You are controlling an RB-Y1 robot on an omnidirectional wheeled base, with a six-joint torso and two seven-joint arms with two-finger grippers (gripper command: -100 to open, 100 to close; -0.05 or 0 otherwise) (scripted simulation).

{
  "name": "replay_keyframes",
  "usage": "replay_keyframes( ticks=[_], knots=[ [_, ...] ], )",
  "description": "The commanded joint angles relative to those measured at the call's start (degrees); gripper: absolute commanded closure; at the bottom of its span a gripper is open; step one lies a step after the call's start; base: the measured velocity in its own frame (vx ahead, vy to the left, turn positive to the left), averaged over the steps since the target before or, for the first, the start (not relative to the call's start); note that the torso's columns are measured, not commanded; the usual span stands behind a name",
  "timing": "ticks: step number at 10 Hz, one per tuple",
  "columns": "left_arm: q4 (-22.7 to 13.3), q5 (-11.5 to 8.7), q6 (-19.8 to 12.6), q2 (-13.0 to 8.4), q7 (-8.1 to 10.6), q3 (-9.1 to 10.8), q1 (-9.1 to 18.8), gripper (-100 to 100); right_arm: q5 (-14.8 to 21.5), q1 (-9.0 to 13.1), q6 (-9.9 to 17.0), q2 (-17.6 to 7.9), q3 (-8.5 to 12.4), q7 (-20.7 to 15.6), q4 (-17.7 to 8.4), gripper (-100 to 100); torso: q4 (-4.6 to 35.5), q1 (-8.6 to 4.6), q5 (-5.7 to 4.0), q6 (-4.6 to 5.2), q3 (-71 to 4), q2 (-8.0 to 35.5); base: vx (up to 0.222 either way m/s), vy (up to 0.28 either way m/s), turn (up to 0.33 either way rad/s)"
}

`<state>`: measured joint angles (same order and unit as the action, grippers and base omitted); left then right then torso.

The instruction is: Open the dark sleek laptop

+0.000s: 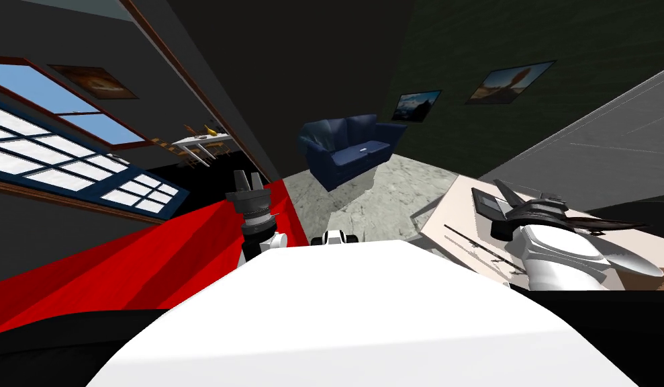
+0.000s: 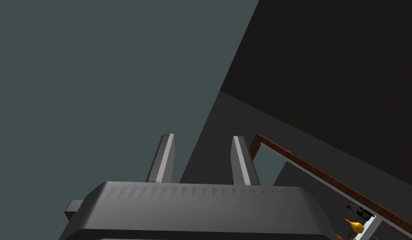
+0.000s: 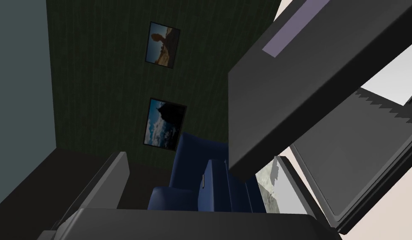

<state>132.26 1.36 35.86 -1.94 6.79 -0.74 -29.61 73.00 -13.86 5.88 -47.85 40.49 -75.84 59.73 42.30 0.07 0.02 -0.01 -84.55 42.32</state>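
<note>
While the dark, slim laptop [image 3: 309,83] sits partly open on the pale flat counter [image 1: 451,232], the right gripper [image 3: 197,160] stands open, with the lid's corner between its fingers [image 3: 115,179]. The left gripper [image 2: 203,139] is raised well apart from it, its fingers spread around nothing.

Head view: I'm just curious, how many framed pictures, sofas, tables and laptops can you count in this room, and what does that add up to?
framed pictures: 3
sofa: 1
tables: 2
laptop: 1
Total: 7
</note>
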Motion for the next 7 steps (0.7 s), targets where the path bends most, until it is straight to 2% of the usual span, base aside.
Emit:
replay_keyframes(
  ticks=[1,2,7],
  knots=[
    [0.00,0.00,0.00,0.00,0.00,0.01,-0.01,0,-2.01,-0.92,0.47,-1.01,-0.70,-0.12,-0.02,-100,-0.02,-0.12,-0.03,0.04,-0.04,-0.06,-0.013,0.017,0.000],
    [0.00,0.00,0.00,-0.01,0.00,0.01,-0.01,0,-2.34,-1.05,0.70,-1.12,-0.84,-0.21,0.03,0,-0.04,-0.23,-0.08,0.02,-0.08,-0.14,-0.004,0.006,-0.001],
    [0.00,0.00,0.00,-0.01,0.00,0.01,-0.01,0,-2.30,-1.04,0.68,-1.11,-0.82,-0.20,0.02,0,-0.01,-0.05,-0.02,0.01,-0.01,-0.02,0.000,0.000,0.000]
  ],
)
